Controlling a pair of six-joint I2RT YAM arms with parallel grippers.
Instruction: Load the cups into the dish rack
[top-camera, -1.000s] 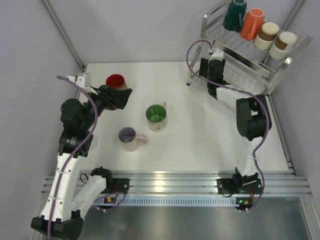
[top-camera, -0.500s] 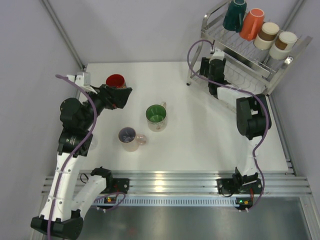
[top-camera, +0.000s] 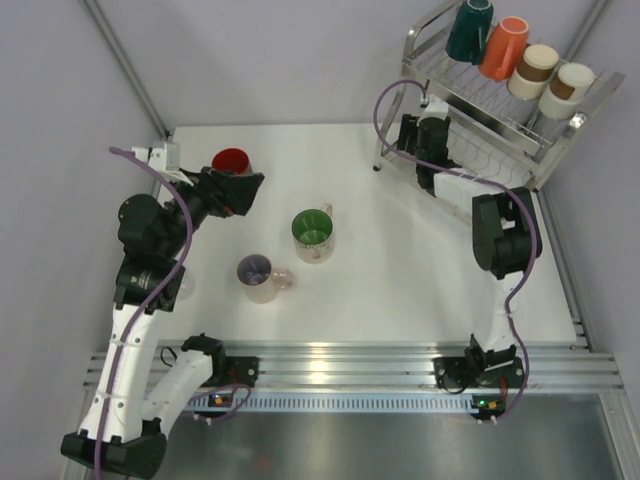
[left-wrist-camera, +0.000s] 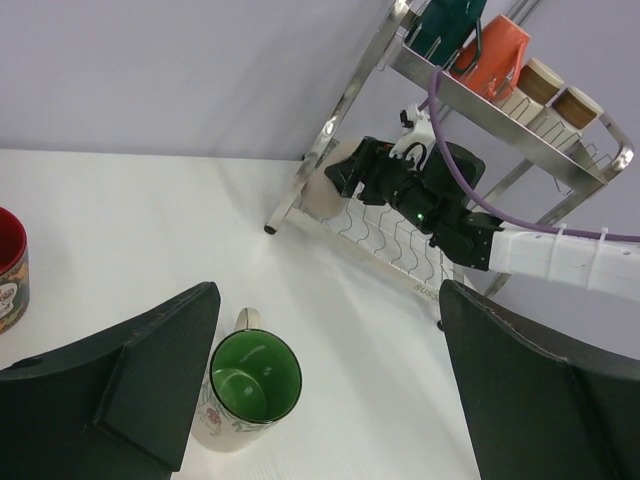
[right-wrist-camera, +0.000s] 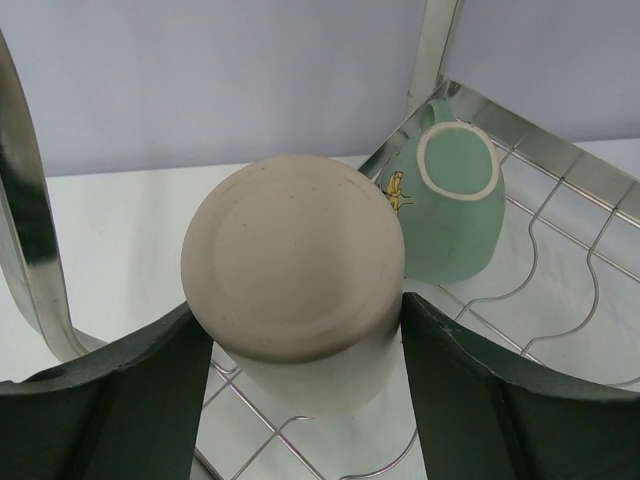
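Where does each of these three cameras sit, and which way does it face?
Top: above and behind the robot, looking down on the table and rack; the left arm and right arm show.
Left wrist: on the left arm, facing across the table toward the rack; the open left end effector shows.
Right wrist: on the right arm, facing the rack's lower shelf; the right end effector clasps an upturned beige cup beside a mint cup.
Shared: top and left wrist both show the green mug.

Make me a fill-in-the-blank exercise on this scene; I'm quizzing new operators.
The top shelf of the dish rack holds ___ cups. The right gripper grips the beige cup, turned ___. The open left gripper is next to the ___ mug. The mid-table mug is ___ inside.
Missing: four; upside down; red; green.
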